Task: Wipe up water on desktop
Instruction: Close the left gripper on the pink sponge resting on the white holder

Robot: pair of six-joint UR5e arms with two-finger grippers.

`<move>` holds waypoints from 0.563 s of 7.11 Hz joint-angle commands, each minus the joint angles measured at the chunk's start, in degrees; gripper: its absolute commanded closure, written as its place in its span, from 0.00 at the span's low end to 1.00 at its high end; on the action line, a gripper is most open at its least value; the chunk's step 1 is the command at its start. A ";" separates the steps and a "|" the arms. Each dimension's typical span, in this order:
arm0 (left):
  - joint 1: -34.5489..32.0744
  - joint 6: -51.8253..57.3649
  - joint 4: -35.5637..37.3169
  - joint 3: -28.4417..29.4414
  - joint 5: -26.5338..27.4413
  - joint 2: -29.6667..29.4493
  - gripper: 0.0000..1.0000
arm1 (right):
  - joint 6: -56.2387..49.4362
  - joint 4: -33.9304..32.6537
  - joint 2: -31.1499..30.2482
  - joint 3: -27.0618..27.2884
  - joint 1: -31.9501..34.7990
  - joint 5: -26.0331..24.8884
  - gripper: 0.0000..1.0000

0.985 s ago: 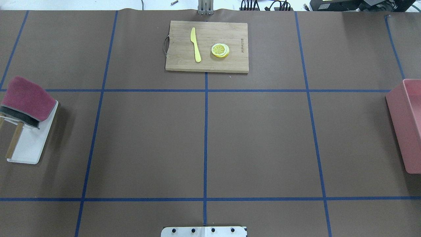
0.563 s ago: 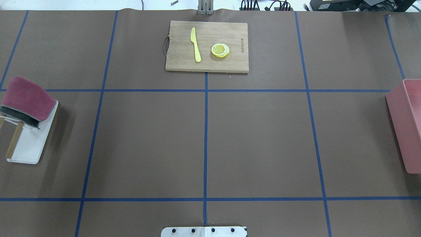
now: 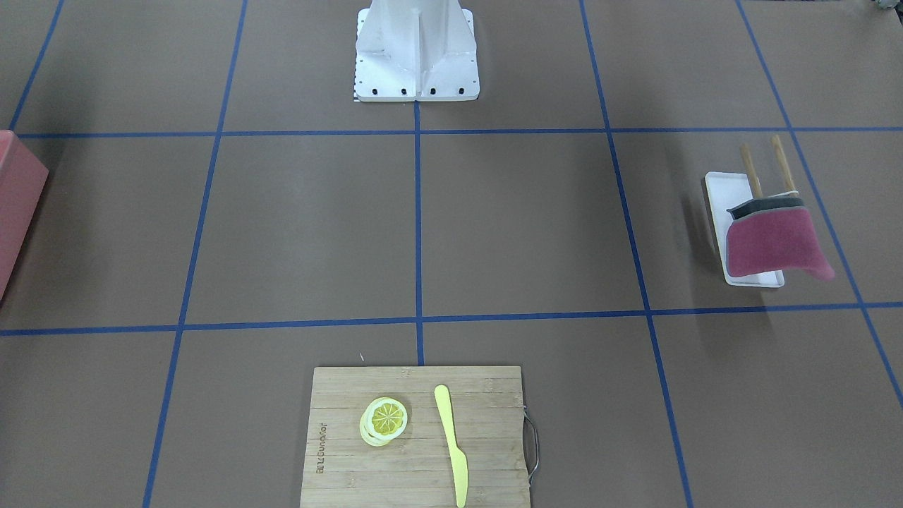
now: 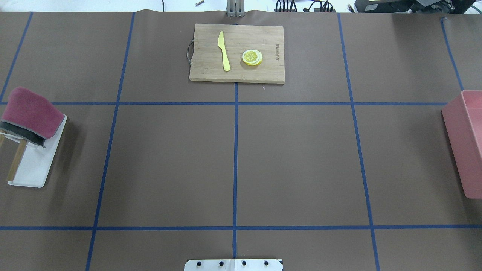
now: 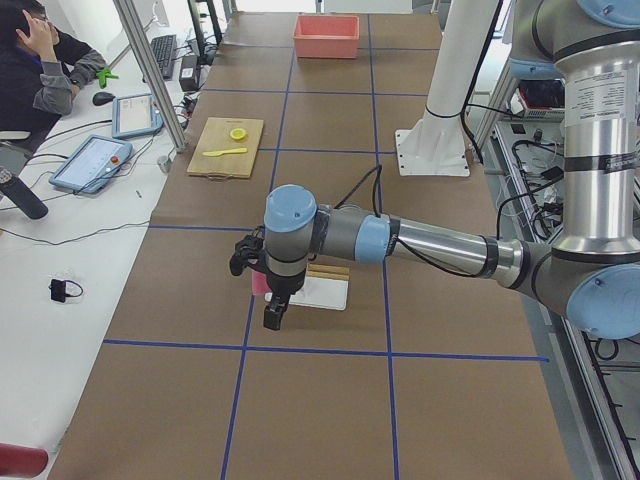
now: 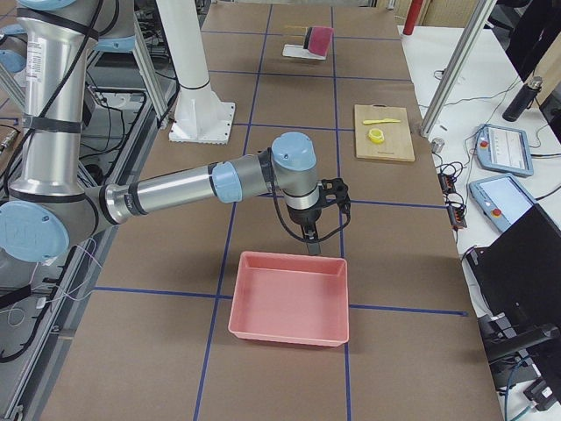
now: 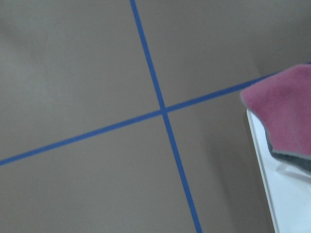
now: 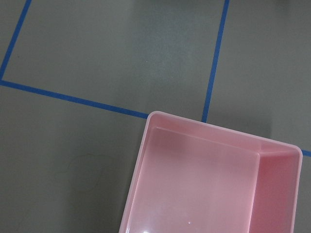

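Desktop (image 4: 169,162): brown, gridded in blue tape, taken in whole from the overhead view. No puddle or wet sheen is made out on it in any view. A faint curved mark is noted in the right wrist view beside the pink bin (image 8: 209,184), too slight to be called water.

Red cloth (image 4: 32,111): draped over a small rack on the white tray (image 4: 32,175), at the left edge of the tabletop. Not gripped; judged untouched.

Left gripper (image 5: 271,320): seen only from the side view, hanging over the desktop just beside the tray. Whether its fingers are apart or together cannot be told.

Right gripper (image 6: 309,244): seen only from the side view, above the desktop just beside the bin at the right edge. Its finger state cannot be told either.

Cutting board (image 4: 237,52), with yellow knife (image 4: 224,51) and lemon slice (image 4: 252,57), lies at the middle of the far edge.

Progress: judged at the outset. The cloth is not yet picked up and no wiping is evident. Left to do: cloth to be grasped, the wet patch located and wiped.
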 commanded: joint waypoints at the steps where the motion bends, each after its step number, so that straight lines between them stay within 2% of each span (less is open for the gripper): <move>1: -0.35 -2.43 -5.07 1.83 -0.17 -1.93 0.01 | 1.76 4.30 -0.53 0.16 0.79 -0.76 0.00; 2: -0.26 -2.87 -7.17 3.31 -0.17 -2.20 0.01 | 1.77 7.04 -0.97 -0.55 0.79 -0.60 0.00; 4: 0.70 -6.62 -8.41 3.32 -0.17 -2.55 0.01 | 5.69 7.33 -0.45 -1.16 0.70 -0.59 0.00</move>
